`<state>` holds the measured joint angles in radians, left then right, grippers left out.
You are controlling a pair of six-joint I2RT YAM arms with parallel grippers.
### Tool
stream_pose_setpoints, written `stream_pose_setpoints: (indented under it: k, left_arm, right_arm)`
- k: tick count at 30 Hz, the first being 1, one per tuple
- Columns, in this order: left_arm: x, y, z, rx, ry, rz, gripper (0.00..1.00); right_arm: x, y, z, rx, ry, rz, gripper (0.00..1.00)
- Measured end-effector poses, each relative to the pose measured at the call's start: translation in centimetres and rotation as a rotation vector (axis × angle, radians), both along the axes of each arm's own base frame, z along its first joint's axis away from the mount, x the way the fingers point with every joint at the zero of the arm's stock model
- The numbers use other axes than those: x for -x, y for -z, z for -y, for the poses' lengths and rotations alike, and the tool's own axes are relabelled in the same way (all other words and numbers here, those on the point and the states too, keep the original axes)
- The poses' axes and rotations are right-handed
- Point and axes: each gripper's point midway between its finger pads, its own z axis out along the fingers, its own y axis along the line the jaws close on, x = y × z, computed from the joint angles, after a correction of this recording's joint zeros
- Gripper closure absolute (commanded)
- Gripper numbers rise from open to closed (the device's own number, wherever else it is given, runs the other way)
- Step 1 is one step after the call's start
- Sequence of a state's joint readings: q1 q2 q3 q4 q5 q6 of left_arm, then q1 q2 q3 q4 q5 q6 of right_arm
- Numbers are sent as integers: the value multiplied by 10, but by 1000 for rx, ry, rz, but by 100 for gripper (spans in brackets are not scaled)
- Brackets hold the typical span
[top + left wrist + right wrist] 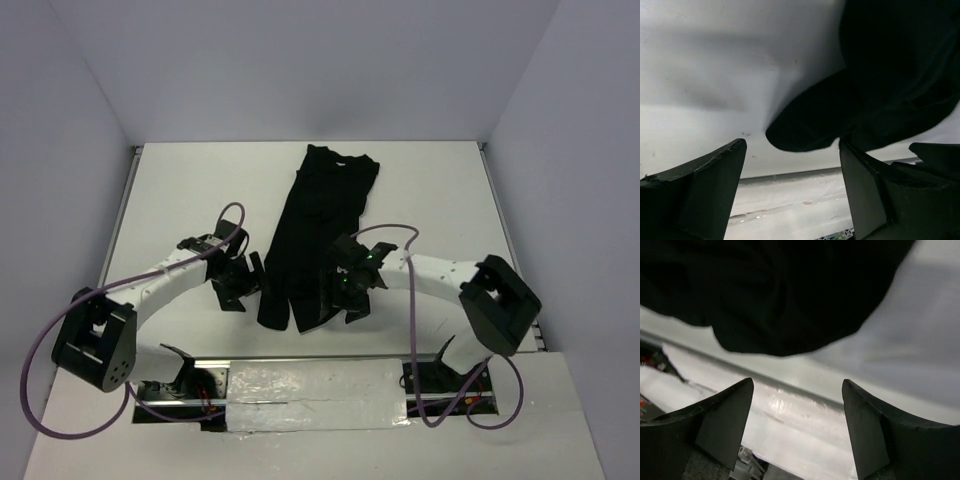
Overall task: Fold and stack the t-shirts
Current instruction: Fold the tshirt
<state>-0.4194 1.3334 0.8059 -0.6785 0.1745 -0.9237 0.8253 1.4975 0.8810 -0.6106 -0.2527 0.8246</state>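
Top external is showing the shirt (318, 225) lying as a narrow strip on the table (180, 200), while left gripper (238, 279) and right gripper (350, 283) are hovering at its near end, jaws apart on nothing, probably placed to pinch that hem for folding.

Black t-shirt (312, 225) on white table (185, 190)
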Motion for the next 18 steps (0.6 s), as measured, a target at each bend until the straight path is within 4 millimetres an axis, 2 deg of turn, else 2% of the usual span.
stream_pose_setpoints:
  k: [2,3,5,8,11,12,13,14,15,18]
  left_arm:
    - [3,11,0,4,3,-10,13]
    - [4,15,0,0,3,-16,21]
    - [3,26,-1,-5,4,-18,30]
    - [2,38,0,-5,0,-26,45]
    - [1,42,8,25,17,-23,57]
    - [1,42,11,34,24,-15,59]
    - [1,43,13,42,32,-7,63]
    - [2,43,16,53,38,-4,69]
    - [3,44,17,61,44,-4,70]
    - [6,44,19,72,55,-9,71]
  right_arm:
    - [-2,13,-6,26,7,-12,22]
    - [-2,18,-8,44,7,-14,22]
    - [-2,26,-17,72,10,-9,25]
    - [-5,32,-31,76,34,7,38]
    - [-9,34,-43,68,61,28,59]
    - [-10,35,-47,62,66,32,61]
    - [-11,36,-49,59,74,35,68]
    - [-12,37,-51,58,79,38,96]
    - [-14,38,-51,70,76,44,100]
    - [-18,38,-52,118,71,54,100]
